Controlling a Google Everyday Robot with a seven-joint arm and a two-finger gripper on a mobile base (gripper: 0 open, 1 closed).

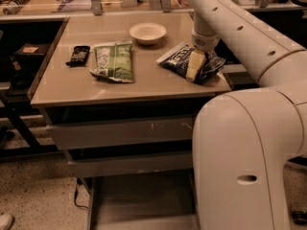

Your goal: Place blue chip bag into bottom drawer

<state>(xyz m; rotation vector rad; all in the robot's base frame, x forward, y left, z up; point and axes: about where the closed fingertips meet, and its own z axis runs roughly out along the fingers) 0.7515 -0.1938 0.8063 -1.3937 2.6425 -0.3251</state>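
Observation:
The blue chip bag [176, 61] lies crinkled on the right side of the cabinet top, its white end toward the bowl. My gripper [195, 72] comes down from the arm above and rests on the middle of the bag, covering part of it. The bag is still flat on the top. The bottom drawer [144, 198] is pulled out below the two upper drawers, and its flat grey floor shows with nothing on it. My own body hides its right part.
A green and white snack bag [113, 61], a white bowl [147, 32] and a small black object [78, 55] lie on the cabinet top [72, 87]. The two upper drawers [122, 133] are closed. My base [254, 162] fills the right foreground.

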